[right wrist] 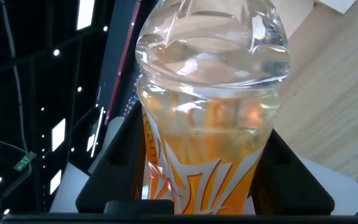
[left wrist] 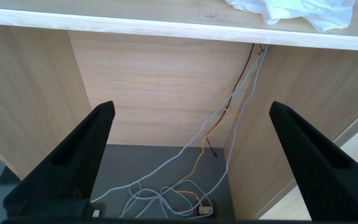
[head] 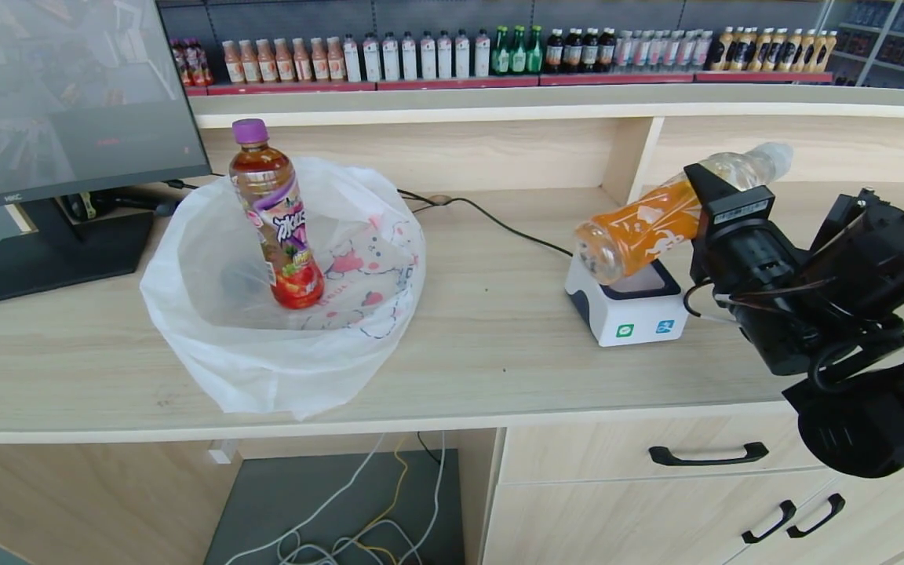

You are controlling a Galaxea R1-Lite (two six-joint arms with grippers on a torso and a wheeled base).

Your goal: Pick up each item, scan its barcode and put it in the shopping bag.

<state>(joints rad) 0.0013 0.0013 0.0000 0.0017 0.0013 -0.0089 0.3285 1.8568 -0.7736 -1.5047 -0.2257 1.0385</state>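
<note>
Well, my right gripper (head: 707, 190) is clenched on the orange bottle (head: 640, 224), held tilted just above the scanner (head: 628, 312), and its slick round body could twist in my grip, turning the barcode away.

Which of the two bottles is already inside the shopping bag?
The purple-capped bottle, standing upright in the bag; the orange-labelled one is held over the scanner.
</note>
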